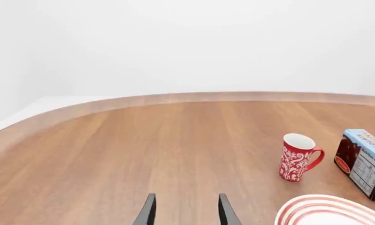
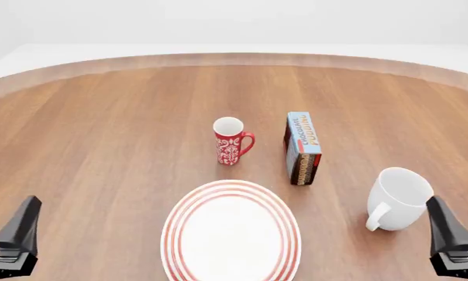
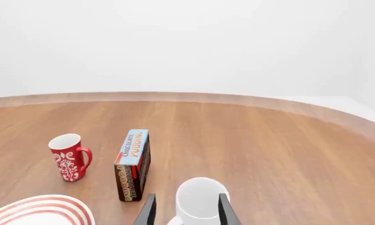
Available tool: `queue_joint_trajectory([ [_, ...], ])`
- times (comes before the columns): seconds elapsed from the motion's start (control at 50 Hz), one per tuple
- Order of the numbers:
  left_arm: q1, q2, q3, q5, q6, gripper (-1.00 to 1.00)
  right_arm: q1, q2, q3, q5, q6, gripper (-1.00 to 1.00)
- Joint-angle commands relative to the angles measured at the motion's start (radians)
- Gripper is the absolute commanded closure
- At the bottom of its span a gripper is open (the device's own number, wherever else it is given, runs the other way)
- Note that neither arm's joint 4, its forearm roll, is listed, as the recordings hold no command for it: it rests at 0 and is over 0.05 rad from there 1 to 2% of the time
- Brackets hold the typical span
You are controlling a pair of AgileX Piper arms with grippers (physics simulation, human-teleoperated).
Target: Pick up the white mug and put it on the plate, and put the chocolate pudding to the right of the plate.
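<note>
- Left gripper (image 2: 15, 237): near left corner of the surface (image 2: 101, 134). Fingers (image 1: 148, 211) parted, holding nothing; bare wood ahead of them.
- Plate (image 2: 231, 234): white with red rings, near centre, between the two arms, nothing on it.
- Red mug (image 2: 231, 141): upright, just beyond the plate's far edge, handle to the right. Not a task item.
- Chocolate pudding (image 2: 303, 147): carton standing on a narrow side, right of the red mug, beyond the plate's far right rim. Long axis runs near to far; blue lettered face up.
- White mug (image 2: 400, 198): upright on the surface, right of the plate and apart from it, handle turned toward the near left.
- Right gripper (image 2: 453, 240): near right corner. Fingers (image 3: 225, 208) spread, gripping nothing. In the right wrist view the white mug sits directly ahead, framed between them.
- Governing relation: the white mug lies just forward and slightly left of the right gripper, well away from the left one; by judgement the right arm is placed to take it, then carry it left to the plate.
</note>
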Motion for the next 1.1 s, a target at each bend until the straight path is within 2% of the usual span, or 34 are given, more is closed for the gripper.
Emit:
queue_joint_trajectory([
  [0.02, -0.004, 0.024, -0.002, -0.009, 0.006, -1.0, 0.008, 0.005, -0.003, 0.001, 0.003, -1.0],
  [0.32, 0.003, 0.024, -0.018, 0.008, 0.015, -1.0, 0.009, 0.004, -0.003, 0.002, 0.001, -1.0],
  [0.6, -0.014, 0.107, -0.049, -0.04, 0.044, -1.0, 0.012, 0.0, -0.003, 0.005, 0.001, -1.0],
  [1.1, -0.096, 0.322, -0.114, -0.166, 0.113, -1.0, 0.018, -0.002, -0.002, 0.003, -0.003, -1.0],
])
